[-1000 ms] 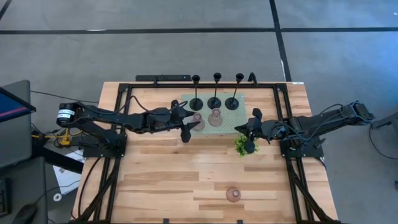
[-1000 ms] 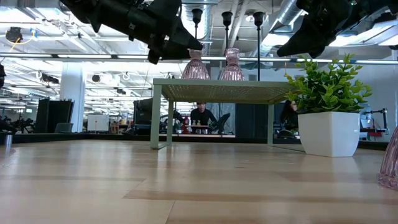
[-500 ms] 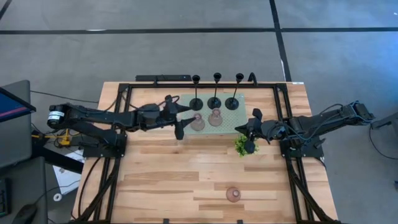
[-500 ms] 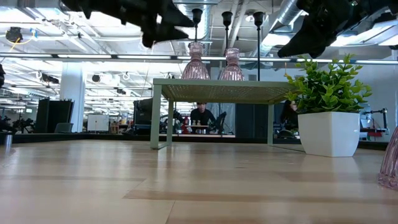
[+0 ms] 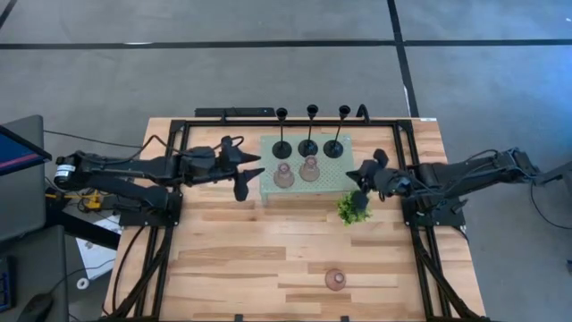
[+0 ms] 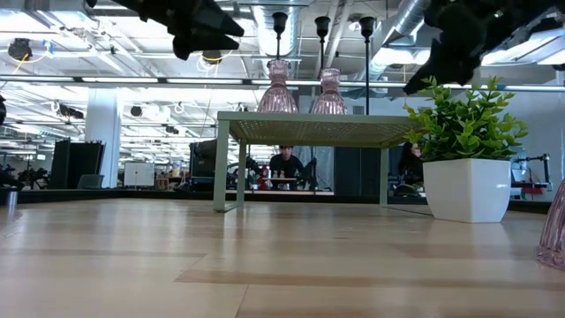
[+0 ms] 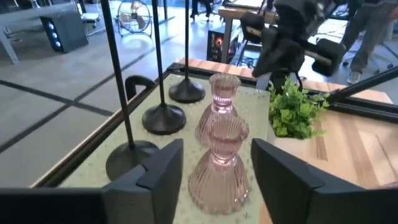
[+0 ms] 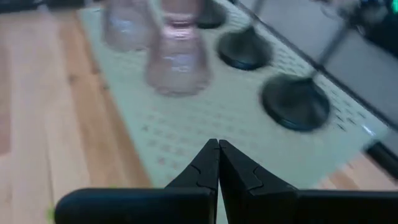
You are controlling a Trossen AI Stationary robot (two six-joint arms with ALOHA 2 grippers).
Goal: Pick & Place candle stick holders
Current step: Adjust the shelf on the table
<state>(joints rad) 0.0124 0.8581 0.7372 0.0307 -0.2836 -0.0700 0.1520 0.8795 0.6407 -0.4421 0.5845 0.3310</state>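
left end effector (image 5: 239,175) backed off tray's (image 5: 344,179) left edge, open, empty | right end effector (image 5: 357,182) shut, empty | wooden bench (image 5: 268,259)

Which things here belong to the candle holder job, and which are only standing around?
Job:
three black candle stick holders on the tray
two pink holders on the tray
one pink holder alone on the table, near the front edge

Just there:
pale green tray
small plant
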